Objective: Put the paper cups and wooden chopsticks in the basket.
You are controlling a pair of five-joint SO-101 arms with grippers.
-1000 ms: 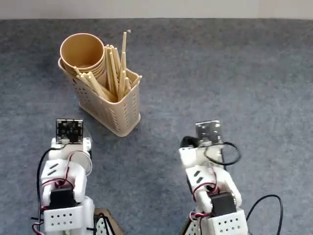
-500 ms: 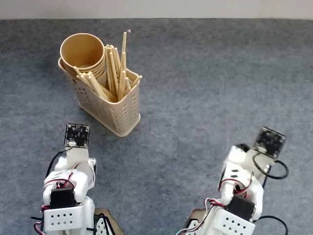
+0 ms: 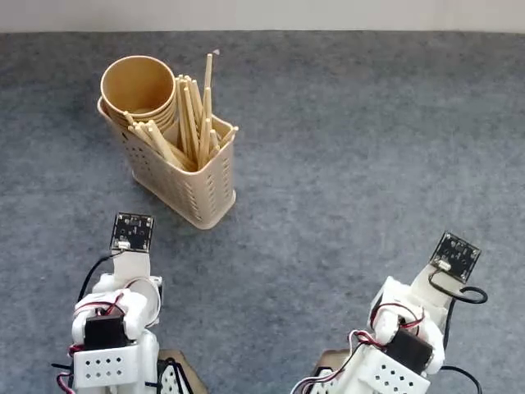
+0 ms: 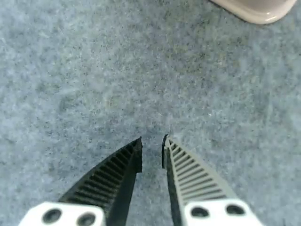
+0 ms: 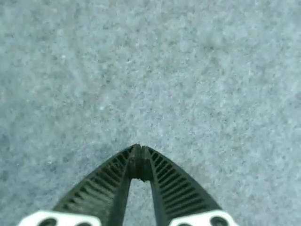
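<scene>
With the cups (image 3: 138,86) and chopsticks (image 3: 190,123) standing in the basket (image 3: 193,193) on the carpet (image 3: 369,123), I judge the job finished; my left jaws hang slightly parted and empty, my right jaws pressed together on nothing.

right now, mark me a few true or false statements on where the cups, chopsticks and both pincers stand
1. The tan paper cups and wooden chopsticks sit inside the beige perforated plastic basket. True.
2. The basket lies on its side. False: it stands upright on the grey carpet.
3. The right pincer is shut and empty. True.
4. The left pincer grips a chopstick. False: it is slightly open, empty, above bare carpet.
</scene>
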